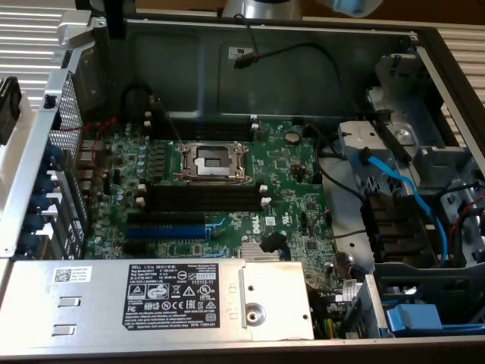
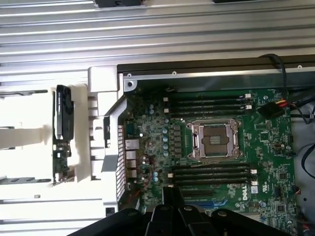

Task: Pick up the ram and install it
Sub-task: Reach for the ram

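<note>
Power supply (image 1: 182, 299): nearest the exterior camera; black sticker reads "DELL", finer print unreadable; a small white barcode label (image 1: 70, 274) sits toward the exterior view's left.
Motherboard (image 1: 288, 189): green, behind the supply; white "DELL" logo (image 1: 253, 225) printed on it.
Blue expansion slot (image 1: 163, 231): just beyond the supply's edge.
Memory slots (image 1: 203, 199): long black rows with white end clips, between the blue slot and the socket; all look unfilled.
CPU socket (image 1: 213, 161): open metal frame, mid-board.
Blue cables (image 1: 394, 186): looped over the drive bay on the exterior view's right.
Chassis wall (image 1: 189, 68): grey, farthest back, with a black cable (image 1: 303, 51) draped along it.
Ram (image 2: 61, 132): outside the case, standing on edge in a white holder (image 2: 29, 137) on the ribbed surface, well apart from the slots.
Gripper (image 2: 167, 219): dark body shows only at the wrist view's edge, above the board; holds nothing visible; fingers fully shut.
</note>
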{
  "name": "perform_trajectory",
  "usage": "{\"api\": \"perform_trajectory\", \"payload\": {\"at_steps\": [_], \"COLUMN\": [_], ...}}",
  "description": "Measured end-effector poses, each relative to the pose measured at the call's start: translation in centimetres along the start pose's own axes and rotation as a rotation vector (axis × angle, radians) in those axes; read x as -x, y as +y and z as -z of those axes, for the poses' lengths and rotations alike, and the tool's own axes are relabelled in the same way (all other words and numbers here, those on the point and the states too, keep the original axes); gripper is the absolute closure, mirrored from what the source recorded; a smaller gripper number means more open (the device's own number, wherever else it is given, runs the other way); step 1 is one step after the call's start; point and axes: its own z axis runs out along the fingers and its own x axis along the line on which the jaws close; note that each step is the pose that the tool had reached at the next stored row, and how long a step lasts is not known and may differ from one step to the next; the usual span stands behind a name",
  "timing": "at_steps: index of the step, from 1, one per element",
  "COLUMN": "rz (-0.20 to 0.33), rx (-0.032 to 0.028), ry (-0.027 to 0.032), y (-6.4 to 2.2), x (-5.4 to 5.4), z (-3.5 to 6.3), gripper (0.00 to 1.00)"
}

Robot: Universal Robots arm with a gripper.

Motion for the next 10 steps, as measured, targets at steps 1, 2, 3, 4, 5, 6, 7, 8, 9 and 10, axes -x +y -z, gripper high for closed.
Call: {"api": "perform_trajectory", "payload": {"at_steps": [1,2,3,4,5,6,7,8,9,10], "rz": [0.002,0.004,0.006,0.007,0.008,0.009,0.009,0.01,0.01,0.01], "rx": [0.0002,0.0002,0.0003,0.0001,-0.0001,-0.0002,-0.0003,-0.0003,-0.0003,-0.0003], "ry": [0.0004,0.0013,0.0024,0.0042,0.006,0.0074,0.0082,0.0085,0.0088,0.0089], "y": [-0.01,0.0,0.02,0.04,0.06,0.08,0.09,0.12,0.15,0.19], "x": [-0.2,-0.4,-0.5,-0.7,-0.9,-1.1,-1.4,-1.7,-2.0,-2.4], "z": [-0.01,0.0,0.0,0.03,0.06,0.09,0.11,0.12,0.13,0.13], "gripper": [0.9,0.9,0.9,0.9,0.9,0.9,0.9,0.9,0.9,0.9]}}
